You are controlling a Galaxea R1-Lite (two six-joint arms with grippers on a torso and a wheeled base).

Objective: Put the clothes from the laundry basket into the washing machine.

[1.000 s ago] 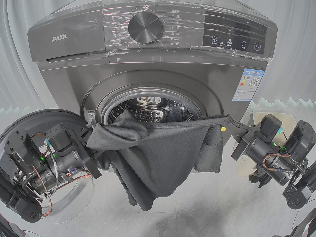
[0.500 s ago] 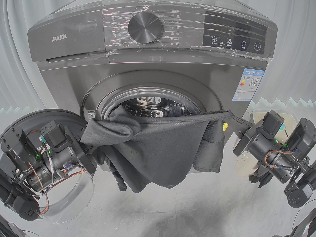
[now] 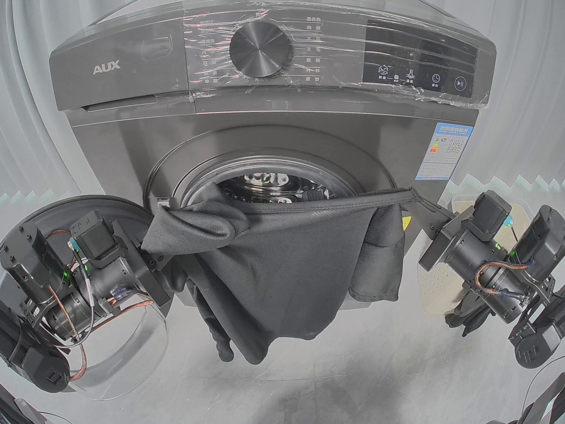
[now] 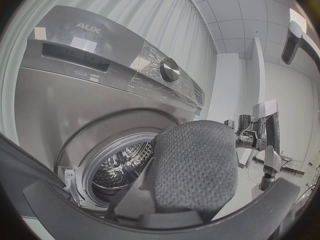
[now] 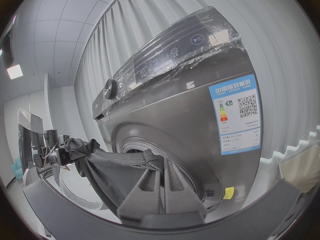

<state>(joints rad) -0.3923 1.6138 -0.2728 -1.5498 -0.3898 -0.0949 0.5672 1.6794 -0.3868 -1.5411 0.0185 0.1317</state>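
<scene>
A dark grey garment [image 3: 282, 260] hangs stretched across the front of the washing machine [image 3: 129, 142], covering the lower half of the open drum [image 3: 276, 182]. My left gripper [image 3: 154, 238] is shut on its bunched left end, and the cloth [image 4: 196, 164] hides the fingers in the left wrist view. My right gripper [image 3: 421, 202] is shut on the waistband's right end; its fingers [image 5: 173, 187] pinch the band [image 5: 146, 157] together. The garment's lower part dangles free above the floor.
The round machine door [image 3: 41, 216] stands swung open at the left, behind my left arm. A cream perforated laundry basket [image 3: 436, 290] sits on the floor at the right, behind my right arm. Pale curtains hang on both sides.
Both grippers have risen slightly with the garment, and the left one has drawn a little to the left. The waistband now sits higher across the drum opening, and the hanging cloth has swung.
</scene>
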